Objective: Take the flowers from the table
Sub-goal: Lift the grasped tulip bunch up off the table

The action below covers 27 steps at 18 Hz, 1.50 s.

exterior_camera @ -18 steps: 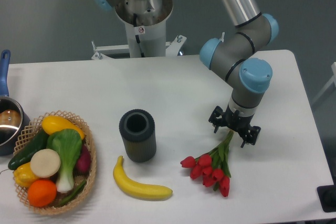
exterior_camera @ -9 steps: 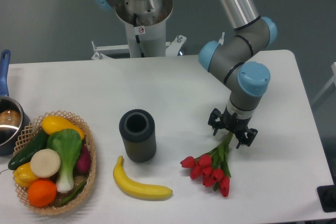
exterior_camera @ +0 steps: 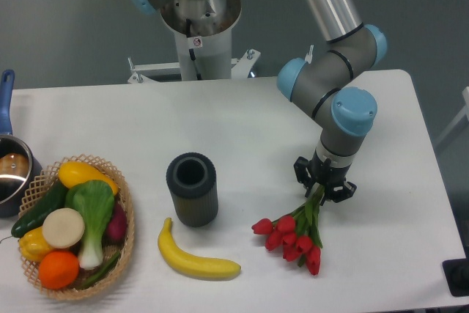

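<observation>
The flowers (exterior_camera: 293, 238), a bunch of red tulips with green stems, lie on the white table (exterior_camera: 242, 130) at the front right, blooms toward the front, stems pointing up and back. My gripper (exterior_camera: 323, 188) stands straight down over the stem end, its black fingers drawn in close around the green stems. The stem tips are hidden under the gripper. The flowers still rest on the table.
A dark ribbed cylinder vase (exterior_camera: 192, 188) stands left of the flowers, a yellow banana (exterior_camera: 196, 258) lies in front of it. A wicker basket of vegetables and fruit (exterior_camera: 73, 225) sits at the front left, with a pot (exterior_camera: 11, 174) at the left edge.
The gripper's fingers, spread wide over the stems one second ago, have closed in on the stems. The arm shifted slightly left. The flowers have not moved.
</observation>
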Available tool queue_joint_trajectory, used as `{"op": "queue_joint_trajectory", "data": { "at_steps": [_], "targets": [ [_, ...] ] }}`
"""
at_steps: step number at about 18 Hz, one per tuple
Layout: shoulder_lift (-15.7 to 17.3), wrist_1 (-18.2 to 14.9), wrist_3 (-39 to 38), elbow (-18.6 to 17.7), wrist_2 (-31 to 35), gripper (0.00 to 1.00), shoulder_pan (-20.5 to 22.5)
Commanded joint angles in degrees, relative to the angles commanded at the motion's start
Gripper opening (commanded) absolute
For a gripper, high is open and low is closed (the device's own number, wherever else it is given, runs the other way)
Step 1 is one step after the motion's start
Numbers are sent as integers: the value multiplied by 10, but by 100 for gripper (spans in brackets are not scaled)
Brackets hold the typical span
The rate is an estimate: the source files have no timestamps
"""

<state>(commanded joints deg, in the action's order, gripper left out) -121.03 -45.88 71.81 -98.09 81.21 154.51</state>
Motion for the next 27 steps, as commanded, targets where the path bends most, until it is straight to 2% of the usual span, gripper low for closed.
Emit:
{"op": "queue_joint_trajectory", "data": {
  "at_steps": [7, 12, 17, 21, 27],
  "targets": [
    [4, 0, 0, 16, -1, 22, 1],
    [29, 0, -3, 37, -10, 22, 1],
    [54, 0, -25, 66, -89, 22, 5],
    [82, 3, -26, 75, -161, 22, 10],
    [111, 3, -60, 76, -320, 22, 38]
  ]
}}
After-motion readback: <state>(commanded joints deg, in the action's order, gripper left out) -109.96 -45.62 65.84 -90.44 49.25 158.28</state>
